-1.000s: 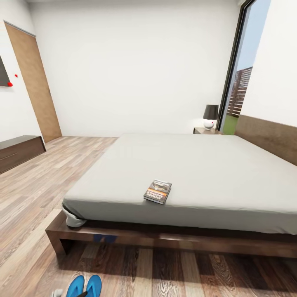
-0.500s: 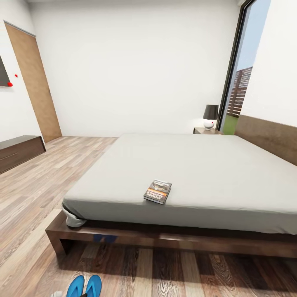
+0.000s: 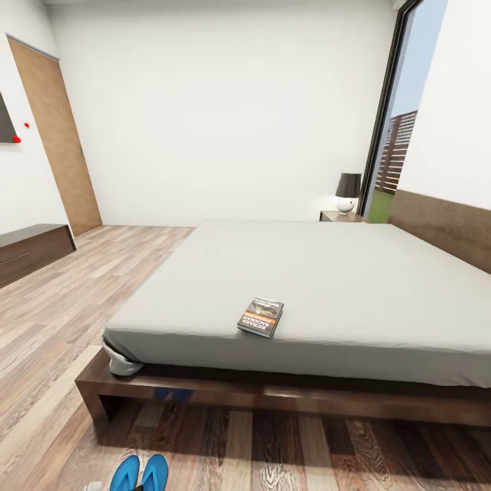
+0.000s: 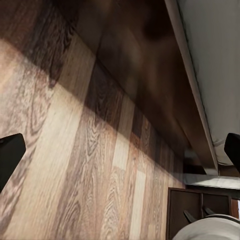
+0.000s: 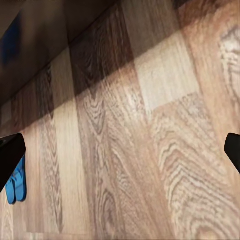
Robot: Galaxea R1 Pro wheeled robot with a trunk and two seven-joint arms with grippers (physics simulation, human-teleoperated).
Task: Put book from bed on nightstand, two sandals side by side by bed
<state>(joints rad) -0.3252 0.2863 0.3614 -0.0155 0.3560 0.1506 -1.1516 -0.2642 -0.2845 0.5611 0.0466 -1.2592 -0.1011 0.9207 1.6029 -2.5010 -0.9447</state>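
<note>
Thin, light, stiff paperback book (image 3: 260, 316) flat on soft mattress (image 3: 327, 286), best pinched at near overhanging-free edge; both grippers' jaws apart, empty.

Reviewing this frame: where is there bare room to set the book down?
The bed is bare all around the book. The far nightstand is crowded by its lamp. Wood floor is free right of the sandals.

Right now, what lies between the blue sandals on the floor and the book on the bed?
In the head view, between the sandals and the book lie bare wood floor, the bed's dark frame and grey mattress edge.
</note>
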